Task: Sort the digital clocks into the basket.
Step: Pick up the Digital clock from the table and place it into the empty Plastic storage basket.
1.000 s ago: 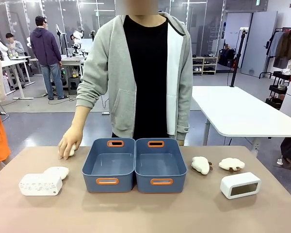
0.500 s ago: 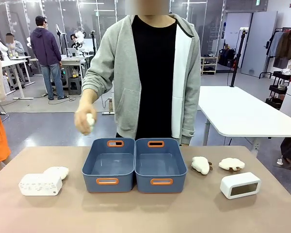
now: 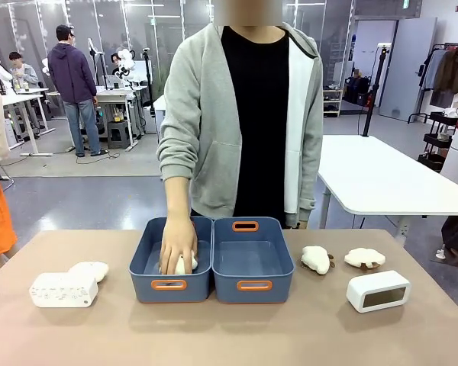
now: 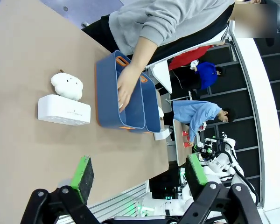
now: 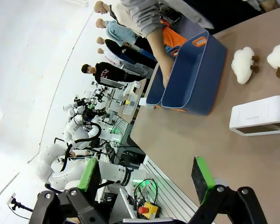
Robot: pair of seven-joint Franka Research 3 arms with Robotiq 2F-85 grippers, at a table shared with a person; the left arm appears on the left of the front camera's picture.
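Note:
Two white digital clocks lie on the table: a dotted one (image 3: 63, 290) at the near left and a smooth one with a greyish window (image 3: 378, 290) at the near right. Between them two identical dark blue baskets stand side by side, left (image 3: 140, 263) and right (image 3: 230, 290). Which one is meant for the clocks I cannot tell. The left wrist view shows the dotted clock (image 4: 64, 110) well ahead of my open left gripper (image 4: 139, 172). In the right wrist view the smooth clock (image 5: 260, 115) lies ahead of my open right gripper (image 5: 145, 176). Nothing sits between either pair of fingers.
The person's hand (image 3: 175, 244) reaches into the left basket, resting on a cream plush toy (image 3: 186, 264). Another plush toy (image 3: 89, 270) touches the dotted clock's far side. Two more (image 3: 317, 259) (image 3: 364, 258) lie behind the smooth clock. The table's near strip is bare.
The person picked a plush toy up from the far left of the table, carried it through the air and lowered it into the left basket. Clocks and grippers have not moved.

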